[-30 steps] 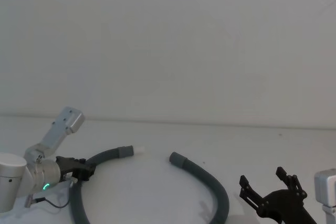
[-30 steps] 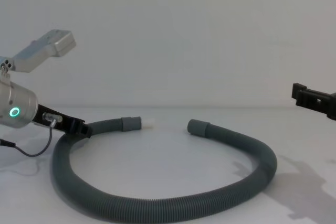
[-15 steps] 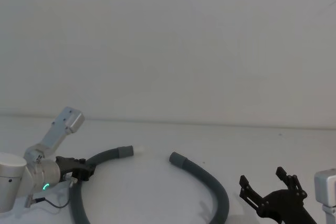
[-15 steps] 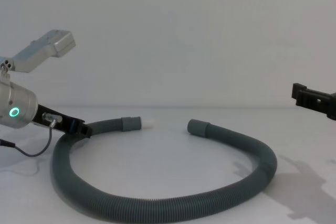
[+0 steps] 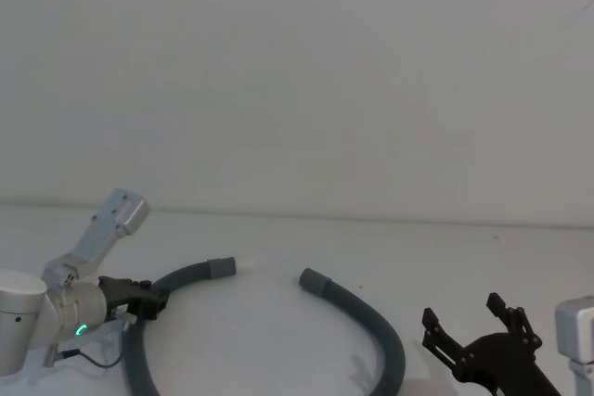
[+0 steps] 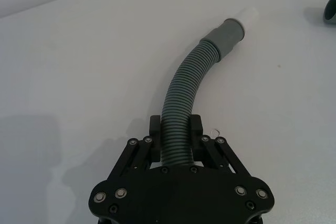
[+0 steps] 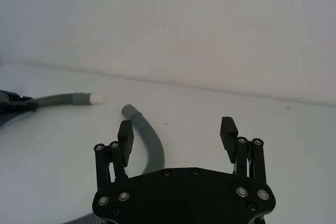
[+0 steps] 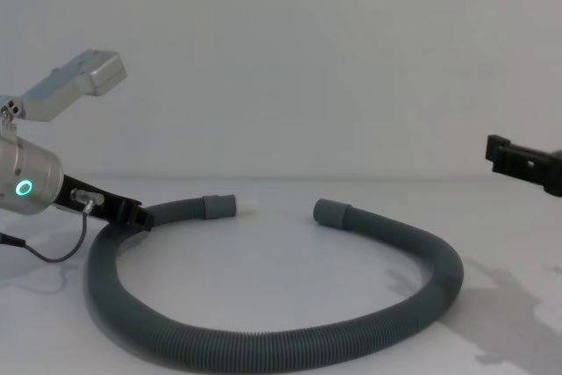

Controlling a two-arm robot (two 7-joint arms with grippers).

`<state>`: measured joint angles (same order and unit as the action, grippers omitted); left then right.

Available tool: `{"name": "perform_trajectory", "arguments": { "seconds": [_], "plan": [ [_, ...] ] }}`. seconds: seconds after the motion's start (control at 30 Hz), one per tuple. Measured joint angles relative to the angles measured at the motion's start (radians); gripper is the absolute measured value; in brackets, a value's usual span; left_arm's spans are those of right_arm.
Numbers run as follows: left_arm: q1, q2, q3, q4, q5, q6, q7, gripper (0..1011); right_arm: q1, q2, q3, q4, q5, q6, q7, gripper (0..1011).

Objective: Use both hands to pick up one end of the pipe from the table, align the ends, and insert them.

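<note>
L gripper (image 5: pixel 147 300) pinches pipe (image 5: pixel 186 274) at lower left; R gripper (image 5: pixel 464 314), jaws spread, sits lower right w/ plain cuff (image 5: pixel 314 280) up-left of it, axis slanting down-right.

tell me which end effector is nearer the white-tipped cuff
Left. The left end effector clamps the pipe just behind the white-tipped cuff; the right end effector hangs open, far off.

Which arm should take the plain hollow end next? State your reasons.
Right. The right tool hangs open above the table on the side of the plain cuff, holding nothing. The left tool is shut on the pipe behind the spigot cuff.
</note>
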<state>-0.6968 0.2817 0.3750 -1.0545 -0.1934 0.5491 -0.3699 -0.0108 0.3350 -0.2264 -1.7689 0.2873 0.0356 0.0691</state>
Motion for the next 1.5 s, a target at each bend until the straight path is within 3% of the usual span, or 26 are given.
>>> {"name": "perform_trajectory", "arguments": {
  "seconds": [0.23,0.5,0.9,1.27,1.5],
  "plan": [
    [0.000,0.000,0.000,0.000,0.000,0.000,0.000,288,0.023,-0.005,-0.009,-0.007,-0.001,0.014,0.013,1006],
    [0.000,0.000,0.000,0.000,0.000,0.000,0.000,288,0.085,-0.016,-0.036,-0.011,-0.017,0.058,0.037,1007],
    [0.000,0.000,0.000,0.000,0.000,0.000,0.000,288,0.202,-0.042,-0.092,0.022,-0.047,0.183,0.064,1007],
    [0.000,0.000,0.000,0.000,0.000,0.000,0.000,288,0.304,-0.074,-0.136,0.111,-0.076,0.307,0.077,1007],
    [0.000,0.000,0.000,0.000,0.000,0.000,0.000,288,0.381,-0.110,-0.164,0.207,-0.103,0.369,0.075,1006]
  ]
}}
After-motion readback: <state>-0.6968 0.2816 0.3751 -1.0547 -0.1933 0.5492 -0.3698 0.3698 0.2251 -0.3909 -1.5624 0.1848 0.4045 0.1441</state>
